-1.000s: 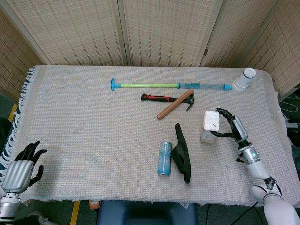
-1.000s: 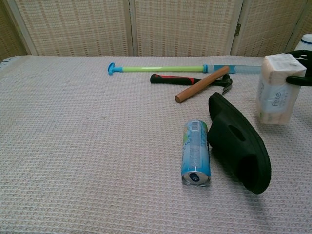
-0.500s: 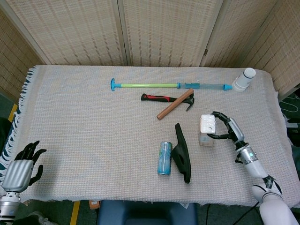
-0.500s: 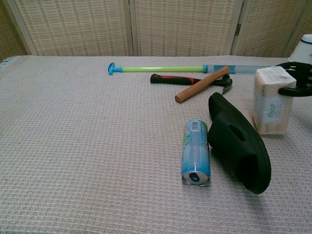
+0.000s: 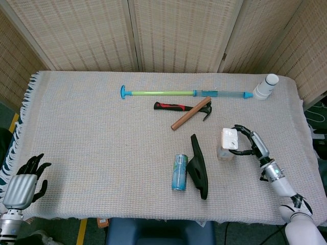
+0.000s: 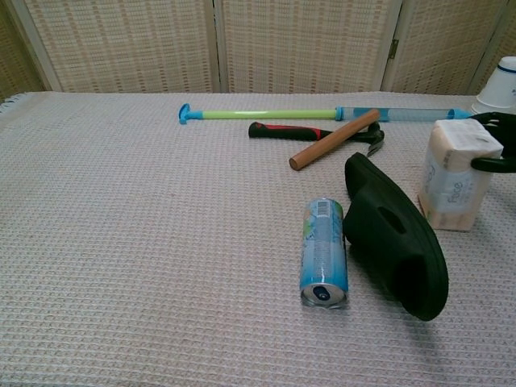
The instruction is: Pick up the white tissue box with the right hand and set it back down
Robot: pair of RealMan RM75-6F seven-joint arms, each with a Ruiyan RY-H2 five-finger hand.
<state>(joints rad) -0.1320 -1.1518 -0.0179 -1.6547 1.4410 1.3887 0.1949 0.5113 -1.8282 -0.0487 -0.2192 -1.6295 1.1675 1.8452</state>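
Woven cream cloth [image 5: 102, 132] with a fringed left edge covers the whole table, and pale reed screens [image 5: 173, 30] close off the back of the room. Nearest me, at the front left corner, the left hand [image 5: 23, 185] hangs well above the cloth, palm-back up, fingers spread and holding nothing. Toward the front middle a blue drinks can [image 6: 324, 251] lies on its side, its end facing forward, and just beside it on the right lies a black slipper [image 6: 395, 236], its edge close against the can.

Right of the slipper stands the white tissue box [image 6: 453, 173], a soft pack on its short end, resting on the cloth and tilted a little. It is white with a beige band low down and faint print on the near face; the top looks crumpled. The right hand [image 5: 247, 143] is at the box's right side, dark fingers [image 6: 493, 164] curled round its upper part, gripping it; the arm runs back to the front right corner.

Farther back, a wooden rod [image 5: 190, 114] lies slantwise across a hammer with a red-and-black handle [image 5: 176, 106]. Behind those stretches a long green and blue stick [image 5: 184, 93], a blue cap at its left end. At the far right stands a white bottle [image 5: 266, 87]; whether anything is in it I cannot tell
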